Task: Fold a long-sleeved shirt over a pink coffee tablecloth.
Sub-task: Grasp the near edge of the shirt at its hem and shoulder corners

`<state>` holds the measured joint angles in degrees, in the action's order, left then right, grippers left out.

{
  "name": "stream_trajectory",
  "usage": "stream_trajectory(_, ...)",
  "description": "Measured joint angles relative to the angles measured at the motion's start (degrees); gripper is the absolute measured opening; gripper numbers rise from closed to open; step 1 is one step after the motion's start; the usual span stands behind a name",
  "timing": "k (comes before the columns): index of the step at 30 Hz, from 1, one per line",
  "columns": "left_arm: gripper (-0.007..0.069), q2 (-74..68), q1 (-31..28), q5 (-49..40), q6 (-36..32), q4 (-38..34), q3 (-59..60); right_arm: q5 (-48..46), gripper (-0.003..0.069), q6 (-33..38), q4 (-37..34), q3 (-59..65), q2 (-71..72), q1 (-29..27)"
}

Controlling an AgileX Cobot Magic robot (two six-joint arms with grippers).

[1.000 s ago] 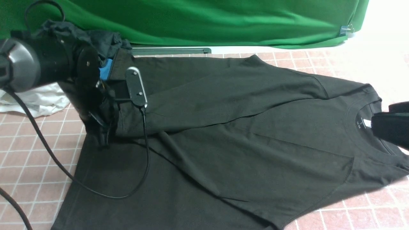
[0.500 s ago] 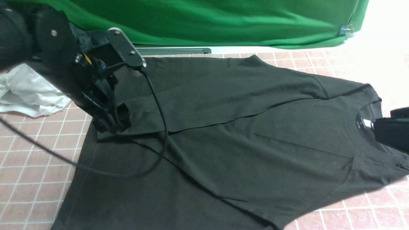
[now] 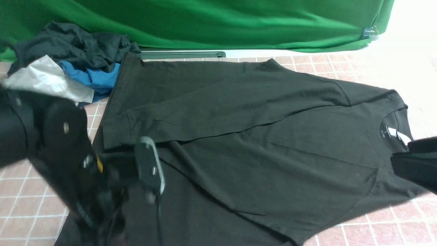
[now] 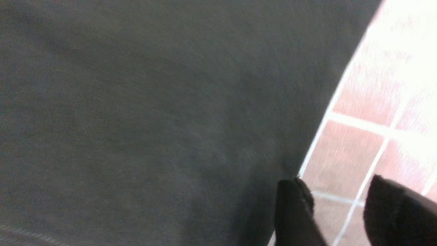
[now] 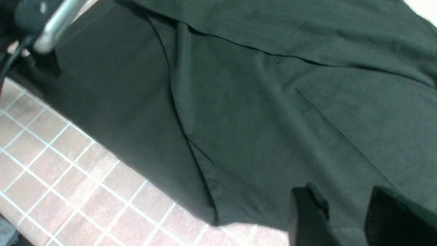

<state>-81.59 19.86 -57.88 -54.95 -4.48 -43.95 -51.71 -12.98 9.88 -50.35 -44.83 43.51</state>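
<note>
Left hand [image 4: 336, 191] swung down to the long-sleeved shirt [image 3: 239, 136], jaws apart.

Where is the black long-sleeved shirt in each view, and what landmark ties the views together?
Front view: the shirt spreads across the middle, collar toward the robot's right.
Left wrist view: the shirt fills most, its edge beside the open left tool.
Right wrist view: the creased shirt fills most.
Shared landmark: the pink tablecloth, its white grid meeting the shirt's edge everywhere.
</note>
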Motion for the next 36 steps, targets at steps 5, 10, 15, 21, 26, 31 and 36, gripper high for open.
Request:
stream_trajectory(5, 0.0444, 0.0, 0.0, 3.5, -0.4, 12.0, 6.5, 0.4, 0.024, 1.3, -0.8, 0.0, 0.0, 0.0)
stream_trajectory(10, 0.0461, -0.2, -3.0, 10.6, 0.4, 17.3, 10.0, 0.4, 0.024, 2.6, -2.0, 0.0, 0.0, 0.0)
stream_trajectory(15, 0.0421, -0.2, -8.2, 15.9, -0.3, 17.2, 10.1, 0.3, 0.024, 2.8, -2.2, 0.0, 0.0, 0.0)
stream_trajectory(21, 0.0389, -0.2, -9.2, 13.1, -9.0, 14.7, 10.1, 0.3, 0.024, 2.9, -2.3, 0.0, 0.0, 0.0)
stream_trajectory(26, 0.0386, -0.2, -9.2, 14.1, -12.2, 12.4, 10.1, 0.6, 0.024, 2.9, -2.3, 0.0, 0.0, 0.0)
stream_trajectory(31, 0.0386, -0.6, -9.3, 15.5, -12.5, 12.3, 10.1, 1.4, 0.024, 2.9, -2.3, 0.0, 0.0, 0.0)
stream_trajectory(36, 0.0386, -2.7, -9.3, 15.0, -12.5, 11.6, 10.1, 1.7, 0.024, 2.9, -2.3, 0.0, 0.0, 0.0)
